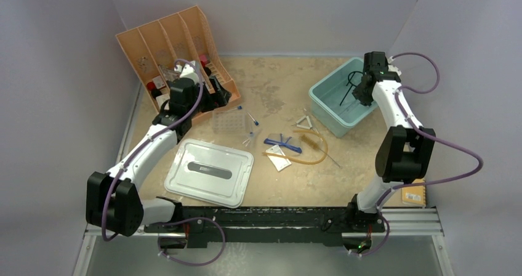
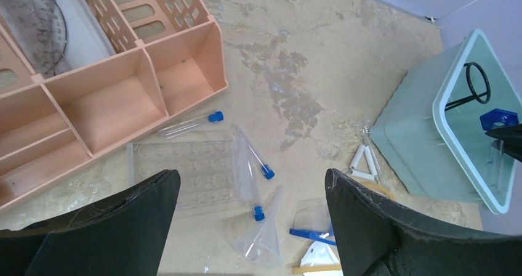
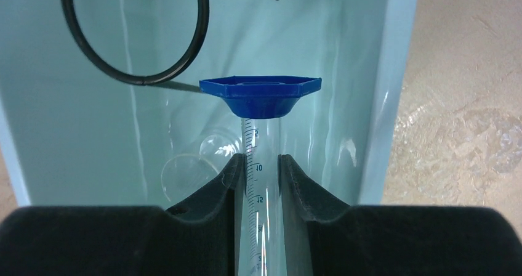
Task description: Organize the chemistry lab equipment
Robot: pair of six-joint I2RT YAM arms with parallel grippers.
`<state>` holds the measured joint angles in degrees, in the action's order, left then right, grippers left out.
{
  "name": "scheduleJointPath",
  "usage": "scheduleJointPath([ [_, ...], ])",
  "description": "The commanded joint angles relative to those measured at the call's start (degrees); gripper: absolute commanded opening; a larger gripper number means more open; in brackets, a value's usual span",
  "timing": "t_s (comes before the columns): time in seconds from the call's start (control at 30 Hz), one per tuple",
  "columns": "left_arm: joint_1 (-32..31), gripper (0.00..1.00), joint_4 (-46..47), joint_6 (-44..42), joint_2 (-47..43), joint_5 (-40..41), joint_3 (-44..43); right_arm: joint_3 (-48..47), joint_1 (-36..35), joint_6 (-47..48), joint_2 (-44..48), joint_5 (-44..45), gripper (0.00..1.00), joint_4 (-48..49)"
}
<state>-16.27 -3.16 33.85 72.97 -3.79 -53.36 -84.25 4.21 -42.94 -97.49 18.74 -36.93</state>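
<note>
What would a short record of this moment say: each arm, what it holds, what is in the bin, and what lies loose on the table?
right gripper: shut on graduated cylinder, held over the inside of the teal bin
left gripper: open, empty, above the clear tube rack
in bin: black wire ring
loose on table: blue-capped thin tubes, funnel, wire triangle, amber rubber hose

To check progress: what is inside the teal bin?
A black wire ring, a clear glass piece, and a blue-based graduated cylinder gripped by the right tool. The tool hides the teal bin floor beneath.
</note>
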Motion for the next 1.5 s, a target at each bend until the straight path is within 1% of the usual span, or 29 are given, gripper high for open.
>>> scheduleJointPath([
  [0.0,-0.1,0.87,1.1,-1.5,1.0,1.6,-3.6,-2.4,0.4,-1.5,-2.1,4.3,0.15,1.4],
  [0.3,-0.1,0.87,0.1,-2.0,3.0,2.1,-5.5,-4.5,0.9,0.1,-8.1,8.2,0.14,3.7],
  [0.47,-0.1,0.87,-0.7,-2.3,2.5,2.9,-5.7,-3.2,0.9,2.9,-9.9,8.0,0.2,8.2],
  [0.63,-0.1,0.87,-1.2,-2.4,1.9,3.5,-5.8,0.0,0.9,3.9,-10.3,9.2,0.21,13.4],
  [0.7,-0.1,0.87,-1.5,-2.5,1.7,3.6,-5.9,0.3,0.9,3.9,-11.0,9.5,0.21,14.1],
  [0.83,-0.1,0.87,-3.1,-2.9,1.2,3.6,-6.4,1.3,0.9,3.6,-11.3,10.7,0.26,14.8],
  [0.93,-0.1,0.87,-4.4,-3.4,0.1,3.6,-6.2,2.3,0.9,4.7,-11.1,10.8,0.27,16.9],
  [1.17,-0.1,0.87,-4.8,-4.0,-0.8,3.6,-5.8,2.0,0.9,3.7,-12.5,10.4,0.29,16.4],
  [1.2,-0.1,0.87,-4.7,-3.9,-0.7,3.6,-5.8,2.1,0.9,3.4,-12.5,10.3,0.31,16.3],
  [1.27,-0.1,0.87,-4.4,-3.8,-0.5,3.6,-5.8,1.9,0.9,3.2,-12.1,10.1,0.38,15.8],
  [1.37,-0.1,0.87,-4.4,-3.8,-0.3,3.6,-6.0,1.5,0.8,3.4,-10.4,9.4,0.52,14.6],
  [1.4,-0.1,0.87,-4.5,-3.8,-0.3,3.6,-6.1,1.5,0.8,3.8,-9.8,8.5,0.55,14.5],
  [1.47,-0.1,0.88,-4.8,-3.8,-0.3,3.6,-6.4,1.1,0.8,4.9,-8.3,7.4,0.57,13.7],
])
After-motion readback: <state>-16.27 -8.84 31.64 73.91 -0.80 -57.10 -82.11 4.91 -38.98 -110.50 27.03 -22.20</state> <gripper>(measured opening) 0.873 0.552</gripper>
